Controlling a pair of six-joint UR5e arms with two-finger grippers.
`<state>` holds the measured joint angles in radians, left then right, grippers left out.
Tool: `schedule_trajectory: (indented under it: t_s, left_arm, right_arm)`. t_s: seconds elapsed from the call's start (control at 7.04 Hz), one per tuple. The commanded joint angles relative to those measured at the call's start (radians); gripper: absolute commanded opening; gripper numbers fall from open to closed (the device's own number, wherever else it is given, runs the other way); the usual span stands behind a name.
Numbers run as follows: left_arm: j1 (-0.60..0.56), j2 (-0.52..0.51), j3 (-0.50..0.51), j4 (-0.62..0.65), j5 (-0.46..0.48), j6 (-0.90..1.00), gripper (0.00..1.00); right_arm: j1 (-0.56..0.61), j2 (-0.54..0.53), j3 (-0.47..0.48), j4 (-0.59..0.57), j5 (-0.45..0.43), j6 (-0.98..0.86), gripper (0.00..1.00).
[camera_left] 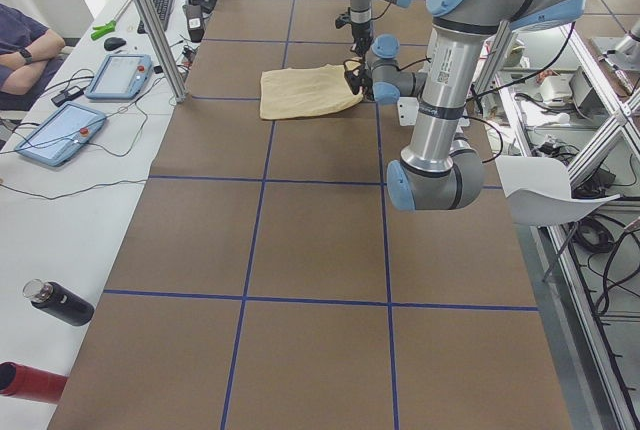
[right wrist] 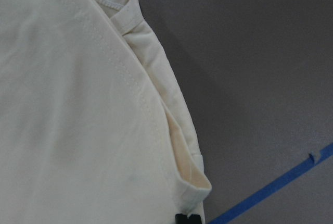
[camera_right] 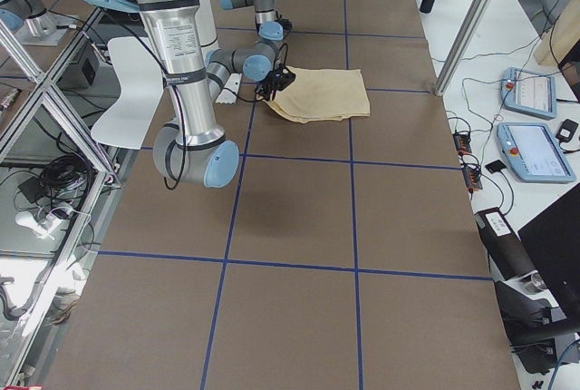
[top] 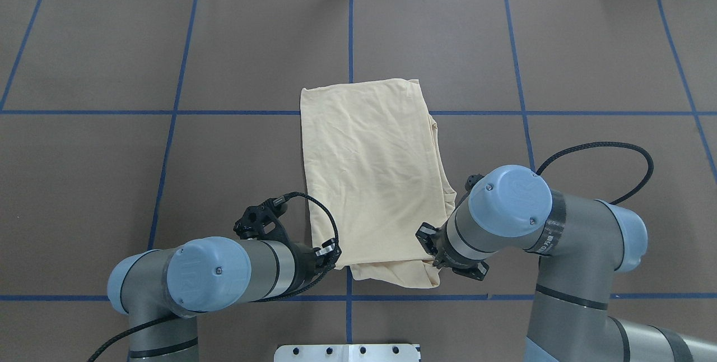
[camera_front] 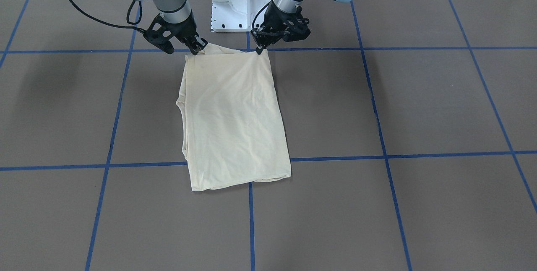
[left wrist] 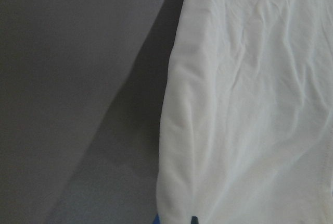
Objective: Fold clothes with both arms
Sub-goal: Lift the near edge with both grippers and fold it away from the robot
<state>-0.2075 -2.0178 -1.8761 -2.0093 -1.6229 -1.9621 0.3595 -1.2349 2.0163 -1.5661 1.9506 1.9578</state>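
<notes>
A: What are the grippers doing?
B: The left gripper (camera_front: pixel 260 50) has its fingers pressed together on one near corner of the T-shirt (camera_front: pixel 235 120). The right gripper (camera_front: pixel 197 48) pinches the other near corner, where the cloth rises a little to the fingertips.
A: Where does the T-shirt lie?
B: In the middle of the table (camera_front: pixel 419 103), just in front of the white pedestal base (camera_front: pixel 239 2), held end toward the robot and the rest flat.
A: How does it look?
B: Pale cream-yellow, folded into a long rectangle, plain side up, lightly creased. On the robot's right side a lower layer pokes out past the top one, and the right wrist view shows a stitched seam and a hem there.
A: And the surface?
B: Brown, marked into squares by blue tape lines (camera_front: pixel 335 158); the cloth covers one of their crossings.
A: Anything around it?
B: On the operators' side a white bench (camera_left: pixel 60 210) carries two tablets (camera_left: pixel 120 75) and a black bottle (camera_left: pixel 60 302), and a person's folded arms (camera_left: pixel 25 45) show at the edge
</notes>
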Motion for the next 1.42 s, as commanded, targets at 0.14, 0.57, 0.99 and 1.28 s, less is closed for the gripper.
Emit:
schedule_trajectory:
  t_s: [0.14, 0.57, 0.99, 1.28]
  left_arm:
    - [-0.004, 0.008, -0.103, 0.013, -0.018, 0.0, 0.0]
    - [-0.16, -0.019, -0.092, 0.02, -0.025, 0.095, 0.0]
    - [-0.361, -0.158, 0.113, 0.003, -0.098, 0.175, 0.0]
    - [-0.41, -0.186, 0.291, -0.131, -0.101, 0.215, 0.0]
  right_arm:
    - [0.1, 0.031, -0.004, 0.009, 0.021, -0.054, 0.0]
    - [0.225, 0.105, -0.066, 0.009, 0.021, -0.115, 0.0]
    - [0.346, 0.239, -0.247, 0.078, 0.046, -0.125, 0.0]
    - [0.401, 0.302, -0.415, 0.164, 0.057, -0.143, 0.0]
